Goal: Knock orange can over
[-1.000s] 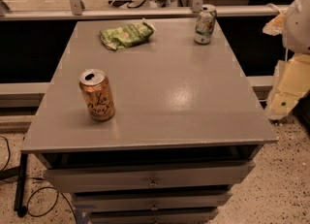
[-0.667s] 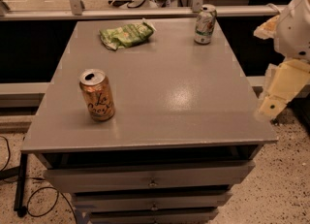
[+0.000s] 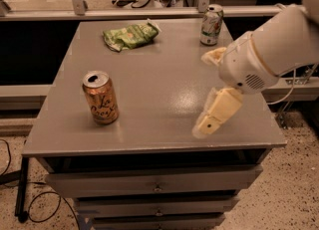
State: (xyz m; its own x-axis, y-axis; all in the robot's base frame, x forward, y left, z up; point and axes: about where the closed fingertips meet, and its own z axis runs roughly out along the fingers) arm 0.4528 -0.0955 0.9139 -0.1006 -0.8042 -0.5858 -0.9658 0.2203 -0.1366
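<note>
The orange can (image 3: 101,98) stands upright on the front left part of the grey table (image 3: 159,79). It is copper-orange with dark script lettering and a silver top. My gripper (image 3: 202,93) hangs over the table's front right part, well to the right of the can and apart from it. Its two cream fingers are spread wide, one finger (image 3: 218,112) pointing down toward the front edge and the other (image 3: 213,55) higher up. The gripper is open and holds nothing.
A white-and-green can (image 3: 211,25) stands upright at the table's back right. A green snack bag (image 3: 130,36) lies at the back middle-left. Drawers (image 3: 157,188) sit below the tabletop. A rail (image 3: 149,12) runs behind the table. Cables lie on the floor at left.
My arm has swung in from the right edge of the view to over the table's front right part, closer to the orange can. The cans and the bag have not moved.
</note>
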